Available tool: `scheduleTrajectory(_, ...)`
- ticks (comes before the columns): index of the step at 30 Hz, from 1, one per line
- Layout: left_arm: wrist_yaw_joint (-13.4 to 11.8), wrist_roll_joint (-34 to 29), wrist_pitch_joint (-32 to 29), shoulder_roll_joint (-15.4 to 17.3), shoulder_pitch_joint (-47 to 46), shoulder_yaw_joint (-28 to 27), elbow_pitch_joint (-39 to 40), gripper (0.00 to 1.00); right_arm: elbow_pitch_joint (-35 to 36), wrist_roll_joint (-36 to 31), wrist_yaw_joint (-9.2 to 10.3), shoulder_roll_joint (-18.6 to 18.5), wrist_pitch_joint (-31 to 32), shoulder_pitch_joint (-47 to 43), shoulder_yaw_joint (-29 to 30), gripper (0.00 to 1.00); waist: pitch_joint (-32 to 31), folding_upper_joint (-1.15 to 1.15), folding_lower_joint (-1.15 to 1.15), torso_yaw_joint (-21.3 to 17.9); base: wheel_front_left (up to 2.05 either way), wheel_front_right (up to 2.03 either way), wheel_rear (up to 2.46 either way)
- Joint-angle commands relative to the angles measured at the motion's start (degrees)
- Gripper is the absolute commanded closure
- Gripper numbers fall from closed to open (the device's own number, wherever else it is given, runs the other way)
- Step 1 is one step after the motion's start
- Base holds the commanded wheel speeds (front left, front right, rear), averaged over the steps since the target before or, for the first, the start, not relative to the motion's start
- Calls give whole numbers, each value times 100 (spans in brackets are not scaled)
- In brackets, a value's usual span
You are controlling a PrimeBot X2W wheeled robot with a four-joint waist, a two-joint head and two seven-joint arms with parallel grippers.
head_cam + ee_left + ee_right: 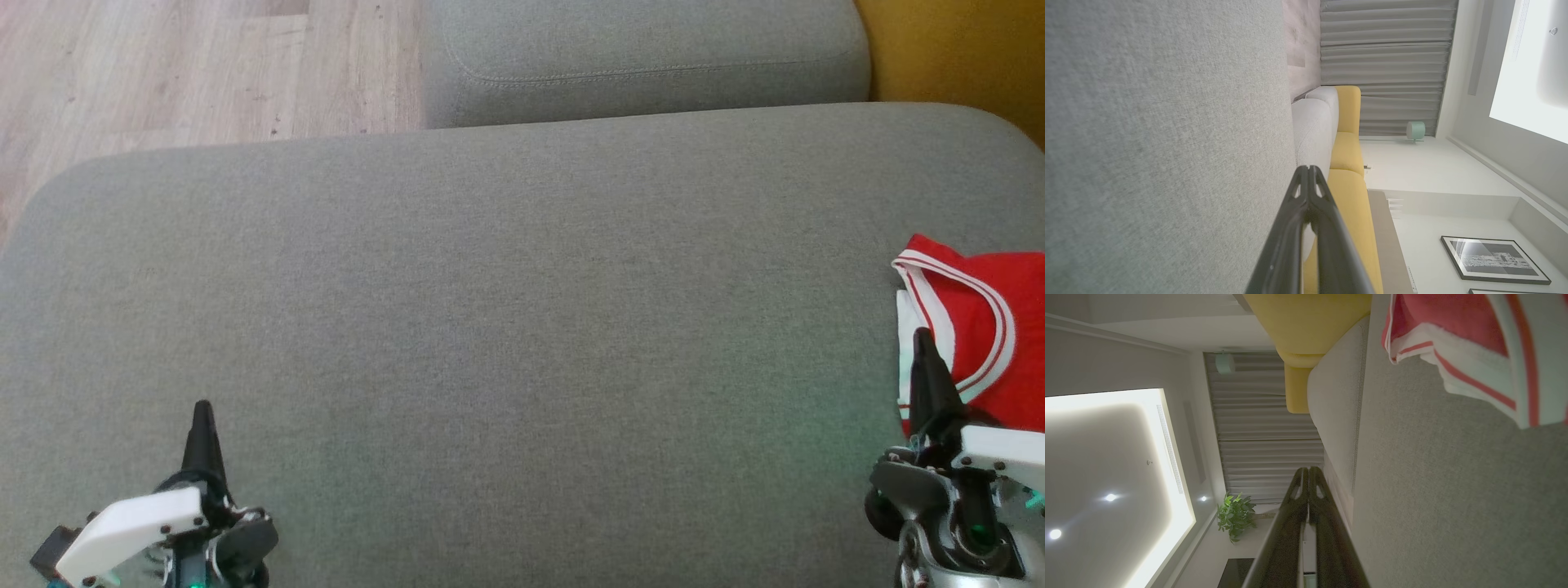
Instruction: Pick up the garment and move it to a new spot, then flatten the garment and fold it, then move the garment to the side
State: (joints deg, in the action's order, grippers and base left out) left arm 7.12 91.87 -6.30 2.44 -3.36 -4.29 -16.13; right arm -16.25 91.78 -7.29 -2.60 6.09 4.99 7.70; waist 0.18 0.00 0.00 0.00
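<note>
Red garment at our three o'clock, both claws pinched narrow.

We see the garment (984,322) lying folded at the 3 o'clock edge of the seat cushion (522,327). It is smooth red cloth, edged with curved white bands that carry a thin red stripe, and a plain white fold shows on its near side. The cushion is a broad, round-cornered slab of grey woven fabric with a fine, even grain. A stitched grey back cushion (645,57) lies at 12 o'clock, pale wood floor (163,65) at 10 and yellow upholstery (955,49) at 1. Our right gripper (922,335) points at the garment's white edge with its long dark fingers pressed together, and we cannot tell whether it touches. Our left gripper (202,407), at 7 o'clock, is likewise pinched to a point over bare cushion.
</note>
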Motion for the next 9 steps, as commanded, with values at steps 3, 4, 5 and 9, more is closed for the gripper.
scheduleTrajectory(3,36,31,-17,43,-283,-221,209,100,223,40,-20,-28,39,120,-118,100,0,0,0,0,0,0,0)
scheduleTrajectory(4,36,31,-17,43,-283,-221,209,100,223,40,-20,-28,39,120,-118,100,0,0,0,0,0,0,0)
scheduleTrajectory(5,36,31,-17,43,-283,-221,209,100,223,40,-20,-28,39,120,-118,100,0,0,0,0,0,0,0)
scheduleTrajectory(9,36,31,-17,43,-283,-221,209,100,223,40,-20,-28,39,120,-118,100,0,0,0,0,0,0,0)
